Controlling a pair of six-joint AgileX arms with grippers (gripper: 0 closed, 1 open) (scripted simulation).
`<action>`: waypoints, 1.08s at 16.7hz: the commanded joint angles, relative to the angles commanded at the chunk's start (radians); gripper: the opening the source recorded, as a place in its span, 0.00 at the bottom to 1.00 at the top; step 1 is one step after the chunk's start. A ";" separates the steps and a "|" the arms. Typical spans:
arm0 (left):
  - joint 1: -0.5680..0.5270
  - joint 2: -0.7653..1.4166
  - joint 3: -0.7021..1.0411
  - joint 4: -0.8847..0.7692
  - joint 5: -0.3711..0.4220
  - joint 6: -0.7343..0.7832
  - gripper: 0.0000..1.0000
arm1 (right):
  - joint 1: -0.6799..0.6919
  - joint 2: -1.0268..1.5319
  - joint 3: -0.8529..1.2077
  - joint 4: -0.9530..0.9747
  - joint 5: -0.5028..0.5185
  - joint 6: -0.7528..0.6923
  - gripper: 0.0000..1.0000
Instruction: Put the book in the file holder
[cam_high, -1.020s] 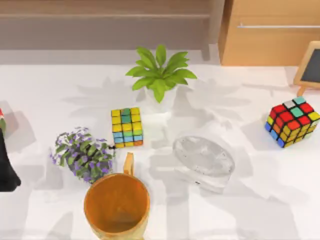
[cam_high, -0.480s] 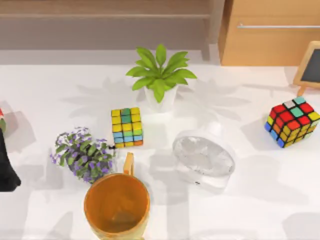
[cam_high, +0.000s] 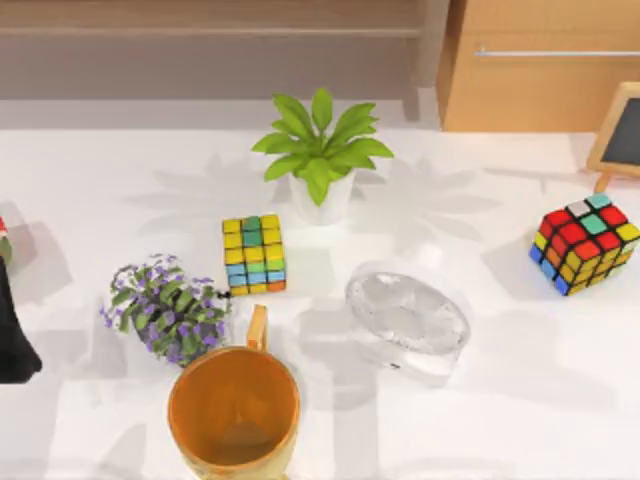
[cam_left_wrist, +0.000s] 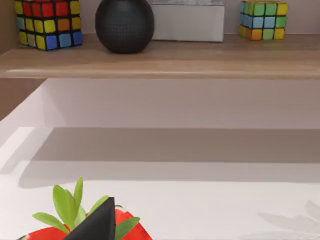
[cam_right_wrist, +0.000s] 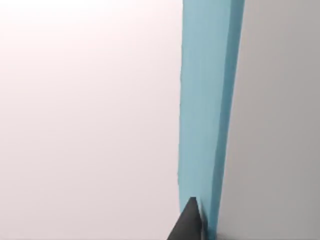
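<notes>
The book is seen close up in the right wrist view as a long teal-blue edge between pale white surfaces. My right gripper is a dark tip right against that edge. The file holder is out of view. My left arm is parked at the table's left edge. Its gripper hangs over a red strawberry-like item with green leaves.
On the table stand a green plant in a white pot, a pastel puzzle cube, a purple flower plant, an orange cup, a clear round fan, a bright puzzle cube and a small blackboard. A shelf holds more cubes and a black speaker.
The fan's blades look different from frame to frame. Nothing else on the table has moved, and the left arm stays put.
</notes>
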 joint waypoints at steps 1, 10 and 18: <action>0.000 0.000 0.000 0.000 0.000 0.000 1.00 | 0.027 -0.031 0.038 -0.012 0.009 0.080 0.00; 0.000 0.000 0.000 0.000 0.000 0.000 1.00 | 0.262 -0.262 0.256 -0.137 0.118 0.727 0.00; 0.000 0.000 0.000 0.000 0.000 0.000 1.00 | 0.454 -0.377 0.291 -0.254 0.217 1.108 0.00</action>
